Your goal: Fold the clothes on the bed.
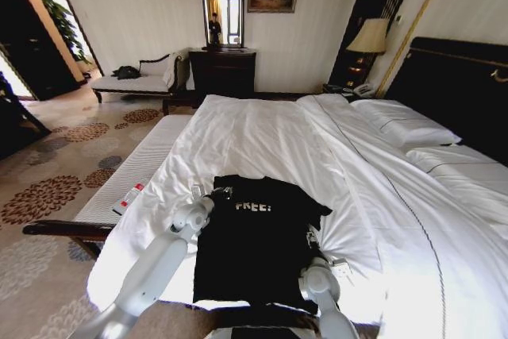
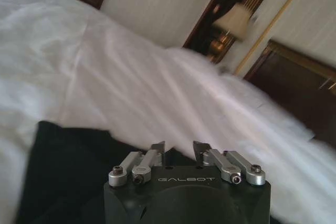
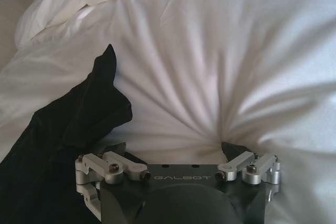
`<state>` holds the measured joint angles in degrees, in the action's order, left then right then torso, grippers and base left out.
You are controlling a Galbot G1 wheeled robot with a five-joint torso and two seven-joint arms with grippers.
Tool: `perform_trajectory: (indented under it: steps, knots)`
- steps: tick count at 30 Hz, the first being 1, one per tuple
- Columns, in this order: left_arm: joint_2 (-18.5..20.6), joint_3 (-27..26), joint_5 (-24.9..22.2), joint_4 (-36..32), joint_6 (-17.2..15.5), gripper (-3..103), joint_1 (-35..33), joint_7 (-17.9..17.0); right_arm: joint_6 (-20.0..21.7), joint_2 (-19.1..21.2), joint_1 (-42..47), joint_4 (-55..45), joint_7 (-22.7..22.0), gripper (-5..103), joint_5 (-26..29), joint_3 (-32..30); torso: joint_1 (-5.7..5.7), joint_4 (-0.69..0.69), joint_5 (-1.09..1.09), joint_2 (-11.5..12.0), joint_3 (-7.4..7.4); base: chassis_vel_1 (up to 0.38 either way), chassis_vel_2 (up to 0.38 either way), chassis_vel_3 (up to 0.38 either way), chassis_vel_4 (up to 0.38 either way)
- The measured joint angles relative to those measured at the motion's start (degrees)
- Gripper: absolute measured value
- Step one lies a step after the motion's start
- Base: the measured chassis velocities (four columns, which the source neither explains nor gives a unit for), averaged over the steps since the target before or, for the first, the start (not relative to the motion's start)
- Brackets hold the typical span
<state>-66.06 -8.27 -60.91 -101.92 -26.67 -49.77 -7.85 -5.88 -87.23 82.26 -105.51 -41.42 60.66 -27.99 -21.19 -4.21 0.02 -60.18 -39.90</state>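
Lying flat near the foot of the bed (image 1: 262,132), the black T-shirt (image 1: 254,248) has its white lettering facing up on the chest, and it sits between the two grippers. The left gripper (image 1: 213,194) is at the shirt's left shoulder, close beside the lettering; in the left wrist view its fingers (image 2: 155,148) stand a little apart above the dark cloth, with white sheet stretching away beyond them, so it is open and holds nothing. The right gripper (image 1: 312,237) is at the shirt's right edge, just below the short sleeve (image 1: 317,210). In the right wrist view its fingers (image 3: 232,150) are spread wide and pressed into the white duvet (image 3: 220,66), which puckers in folds toward them, while the black sleeve lies just beside one finger. A white-cushioned bench (image 1: 127,184) runs along the bed's side beyond the left gripper.
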Motion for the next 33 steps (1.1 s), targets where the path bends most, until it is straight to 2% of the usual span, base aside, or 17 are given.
perform_trajectory:
  steps: [1,4,9,11,14,15,17,22,24,25,26,28,33]
  knots:
    - [0.26,-0.76,-0.38,-0.18,-0.02,42,-0.29,-0.03,-0.01,-0.10,-0.04,0.12,0.00,100,-0.12,0.08,0.00,0.01,-0.01,0.00,0.00,0.000,0.000,0.000,0.000]
    - [0.65,-1.74,-0.01,1.45,0.02,47,-0.52,-0.62,-0.02,-0.36,-0.10,0.37,0.03,100,-0.51,0.28,0.00,0.00,-0.03,0.00,0.01,0.000,0.000,0.000,0.000]
    - [0.08,-2.17,2.13,8.57,-0.23,74,0.07,-3.17,-0.04,-0.60,-0.05,0.44,0.12,100,-0.82,0.61,0.00,0.01,-0.05,0.00,0.00,0.000,0.000,0.000,0.000]
    - [-0.17,-1.90,2.55,9.57,-0.43,74,0.35,-3.32,-0.05,-0.60,0.00,0.42,0.15,100,-0.82,0.61,0.00,0.01,-0.04,0.00,0.00,0.000,0.000,0.000,0.000]
    - [-0.97,-0.44,2.94,11.83,-2.30,90,1.30,-3.55,-0.04,-0.54,0.35,0.12,0.19,100,-0.82,0.47,-0.01,0.02,-0.04,0.00,0.00,0.000,0.000,0.000,0.000]
    - [-0.97,-0.44,2.94,11.83,-2.30,90,1.30,-3.55,-0.04,-0.54,0.35,0.12,0.19,100,-0.82,0.47,-0.01,0.02,-0.04,0.00,0.00,0.000,0.000,0.000,0.000]
    - [-0.92,0.40,3.76,12.28,-3.85,98,1.43,-4.28,-0.04,-0.47,0.54,-0.12,0.20,100,-0.70,0.35,-0.01,0.02,-0.02,0.00,0.00,0.000,0.000,0.000,0.000]
    - [1.34,0.38,7.65,11.07,-3.98,100,0.11,-4.59,-0.04,-0.24,0.69,-0.32,0.22,100,-0.01,-0.04,0.00,0.04,-0.01,0.00,0.01,0.000,0.000,0.000,0.000]
    - [2.95,0.13,11.68,9.86,-3.04,100,-1.10,-4.09,-0.03,-0.14,0.69,-0.31,0.22,100,0.25,-0.17,0.00,0.03,-0.01,-0.01,0.01,0.000,0.000,0.000,0.000]
    - [2.95,0.13,11.68,9.86,-3.04,100,-1.10,-4.09,-0.03,-0.14,0.69,-0.31,0.22,100,0.25,-0.17,0.00,0.03,-0.01,-0.01,0.01,0.000,0.000,0.000,0.000]
    - [4.10,0.31,15.07,9.26,-1.91,100,-2.11,-3.31,-0.04,-0.09,0.67,-0.24,0.22,100,0.34,-0.18,0.00,0.04,-0.01,-0.01,0.01,0.000,0.000,0.000,0.000]
    - [5.22,0.91,18.43,8.63,-0.44,100,-3.52,-2.36,-0.05,-0.04,0.43,0.12,0.23,100,0.37,-0.13,0.00,0.03,-0.02,-0.01,0.01,0.000,0.000,0.000,0.000]
    - [4.70,1.52,20.48,8.68,0.69,100,-3.89,-1.98,-0.06,-0.13,-0.03,0.59,0.23,100,0.37,0.15,0.00,-0.02,-0.04,-0.02,0.01,0.000,0.000,0.000,0.000]
